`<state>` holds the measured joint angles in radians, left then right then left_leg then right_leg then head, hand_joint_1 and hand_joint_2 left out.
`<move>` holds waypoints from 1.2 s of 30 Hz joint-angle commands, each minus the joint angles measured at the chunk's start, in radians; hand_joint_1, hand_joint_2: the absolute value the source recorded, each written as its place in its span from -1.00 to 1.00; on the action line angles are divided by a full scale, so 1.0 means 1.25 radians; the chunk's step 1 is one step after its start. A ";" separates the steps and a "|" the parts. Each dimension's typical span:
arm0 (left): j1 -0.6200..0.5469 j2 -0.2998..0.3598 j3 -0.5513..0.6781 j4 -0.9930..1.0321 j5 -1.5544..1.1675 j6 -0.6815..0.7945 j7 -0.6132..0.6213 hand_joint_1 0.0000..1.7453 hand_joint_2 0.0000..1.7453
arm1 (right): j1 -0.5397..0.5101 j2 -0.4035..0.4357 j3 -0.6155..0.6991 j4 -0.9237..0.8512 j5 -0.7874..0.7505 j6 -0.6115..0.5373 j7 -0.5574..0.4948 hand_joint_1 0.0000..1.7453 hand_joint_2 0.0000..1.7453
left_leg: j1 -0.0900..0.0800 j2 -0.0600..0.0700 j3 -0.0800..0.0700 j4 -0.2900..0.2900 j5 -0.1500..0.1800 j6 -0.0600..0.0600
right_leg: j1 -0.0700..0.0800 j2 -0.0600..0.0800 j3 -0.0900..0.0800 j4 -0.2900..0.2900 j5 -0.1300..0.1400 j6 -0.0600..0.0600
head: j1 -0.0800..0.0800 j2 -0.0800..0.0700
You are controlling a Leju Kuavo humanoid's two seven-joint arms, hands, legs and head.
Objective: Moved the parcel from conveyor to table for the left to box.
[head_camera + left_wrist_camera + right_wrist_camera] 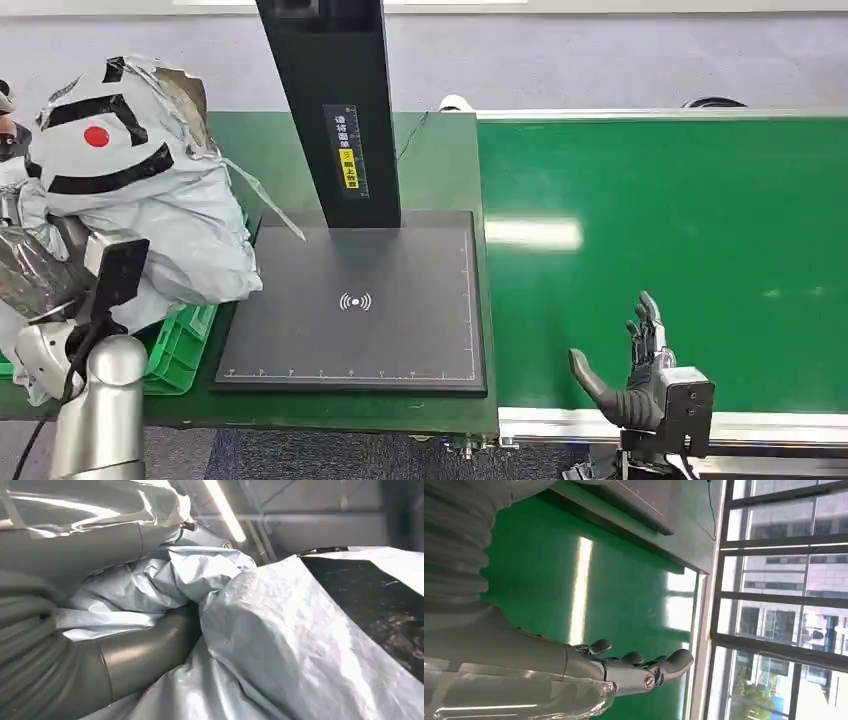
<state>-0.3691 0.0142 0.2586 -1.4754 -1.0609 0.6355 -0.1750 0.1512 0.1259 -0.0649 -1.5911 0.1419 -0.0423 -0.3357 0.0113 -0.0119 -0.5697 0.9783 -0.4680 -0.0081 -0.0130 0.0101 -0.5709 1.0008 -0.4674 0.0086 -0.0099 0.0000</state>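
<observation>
The parcel [140,200] is a crinkly grey bag with black stripes and a red dot. The left hand [125,650] grips it; the right hand [630,365] is spread, holding nothing.

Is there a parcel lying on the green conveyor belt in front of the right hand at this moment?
No, the conveyor belt is bare beyond the right hand.

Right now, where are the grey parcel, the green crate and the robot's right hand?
grey parcel [150,215], head view, crumpled bag body.
green crate [180,345], head view, front wall.
right hand [635,375], head view, palm above belt.
</observation>
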 commanded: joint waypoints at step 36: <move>0.123 0.086 0.195 0.183 0.160 -0.362 0.211 1.00 1.00 | -0.040 0.011 -0.035 0.016 0.043 0.052 0.049 -1.00 1.00 | -0.001 0.005 0.002 -0.002 -0.002 -0.001 | -0.001 0.005 0.000 -0.001 0.000 0.000 | 0.001 0.000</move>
<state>-0.3647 0.2140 0.4650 -1.0969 -0.8381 0.2578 0.0195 0.1308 0.1453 -0.0958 -1.6007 0.1915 0.0111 -0.2831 0.0109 -0.0075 -0.5707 0.9779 -0.4701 -0.0097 -0.0134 0.0154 -0.5730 1.0009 -0.4679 0.0087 -0.0092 0.0000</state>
